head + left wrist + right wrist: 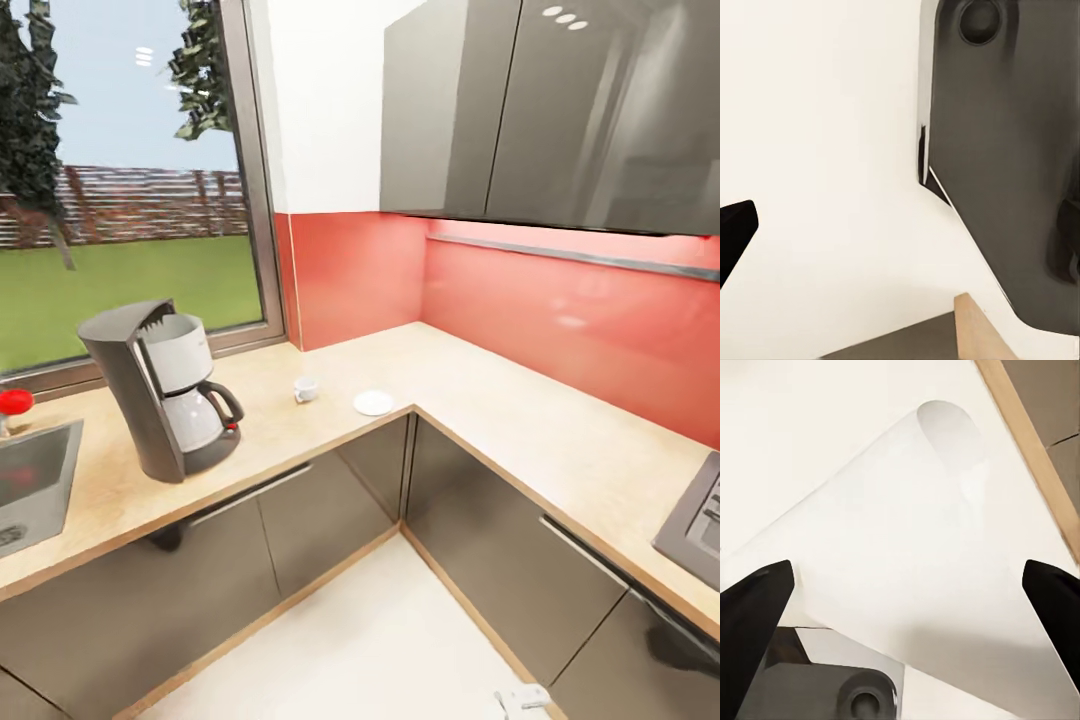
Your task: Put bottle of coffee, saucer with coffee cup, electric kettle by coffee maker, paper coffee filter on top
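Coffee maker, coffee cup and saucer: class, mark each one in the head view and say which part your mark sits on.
coffee maker (150,400): head view, on its dark grey body.
coffee cup (306,389): head view, on its white side.
saucer (374,403): head view, on the middle of the plate.

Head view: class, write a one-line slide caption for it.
Corner kitchen countertop under a window, with the coffee maker beside the sink, and the coffee cup apart from the saucer.

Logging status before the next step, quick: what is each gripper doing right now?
Left gripper: cannot be told; one dark fingertip shows.
Right gripper: open, fingers wide apart, holding nothing.
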Controlling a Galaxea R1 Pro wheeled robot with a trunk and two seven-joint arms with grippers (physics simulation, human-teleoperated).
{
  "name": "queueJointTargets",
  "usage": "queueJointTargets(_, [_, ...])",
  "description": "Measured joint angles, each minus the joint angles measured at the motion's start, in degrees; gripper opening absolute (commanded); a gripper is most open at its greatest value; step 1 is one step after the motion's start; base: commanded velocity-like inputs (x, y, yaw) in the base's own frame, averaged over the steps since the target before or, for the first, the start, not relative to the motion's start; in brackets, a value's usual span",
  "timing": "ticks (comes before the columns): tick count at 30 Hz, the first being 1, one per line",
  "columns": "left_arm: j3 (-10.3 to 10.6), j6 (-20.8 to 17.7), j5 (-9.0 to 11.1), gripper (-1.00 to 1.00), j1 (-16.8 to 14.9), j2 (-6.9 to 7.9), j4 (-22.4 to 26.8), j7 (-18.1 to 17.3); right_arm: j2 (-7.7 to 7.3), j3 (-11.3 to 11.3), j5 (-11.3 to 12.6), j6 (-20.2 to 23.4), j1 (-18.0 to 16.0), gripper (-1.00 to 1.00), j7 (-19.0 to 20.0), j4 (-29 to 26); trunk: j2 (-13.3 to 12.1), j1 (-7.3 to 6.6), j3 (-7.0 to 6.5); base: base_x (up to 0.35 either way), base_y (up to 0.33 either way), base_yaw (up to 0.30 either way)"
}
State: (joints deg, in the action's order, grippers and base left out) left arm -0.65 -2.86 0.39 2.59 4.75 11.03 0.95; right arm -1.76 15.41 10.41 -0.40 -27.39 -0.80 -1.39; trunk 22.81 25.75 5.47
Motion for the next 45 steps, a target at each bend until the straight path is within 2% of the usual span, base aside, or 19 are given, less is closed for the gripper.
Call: queueJointTargets(45, [0.0, 0.1, 0.0, 1.00, 0.0, -0.08, 0.0, -0.1, 0.00, 0.0, 0.0, 0.0, 0.0, -1.00, 0.0, 0.0, 0.0, 0.00, 0.00, 0.000, -0.001, 0.276])
